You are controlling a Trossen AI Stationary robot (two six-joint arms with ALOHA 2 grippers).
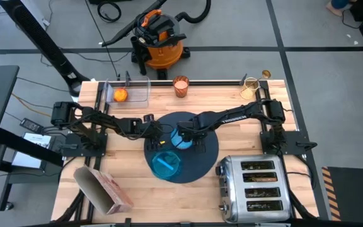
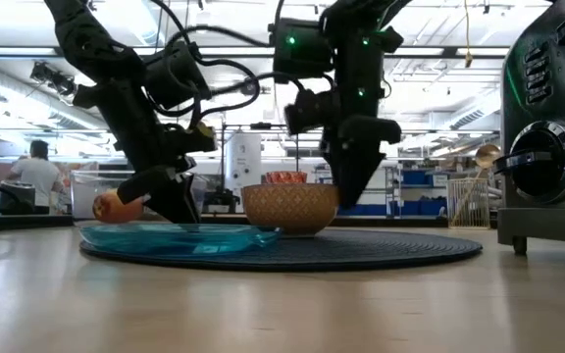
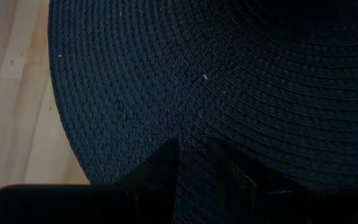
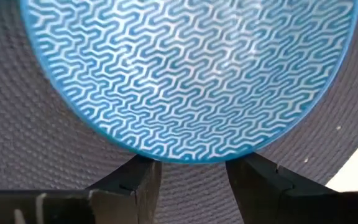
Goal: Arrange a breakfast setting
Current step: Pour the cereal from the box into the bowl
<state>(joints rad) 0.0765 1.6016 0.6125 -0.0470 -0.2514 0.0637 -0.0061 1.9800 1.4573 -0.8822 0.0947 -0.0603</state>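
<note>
On the round mat (image 1: 201, 151), mid-table: both grippers down at the setting, bowl and plate in place.

High view: left gripper (image 1: 151, 131) at the mat's left edge, probably to shift or steady it; right gripper (image 1: 188, 137) over the small blue bowl (image 1: 183, 140), partly covering it; teal plate (image 1: 166, 164) at the mat's near edge; fruit (image 1: 120, 95) in a clear tray far left; orange cup (image 1: 180, 86) at the far edge. No toast visible.
Low view: bowl reads tan outside; whether the fingertips touch cannot be told.
Left wrist: fingers (image 3: 160, 174) narrow, nothing between them, just above the weave.
Right wrist: jaws part-open at the bowl's rim, not gripping; rim cut off.
</note>
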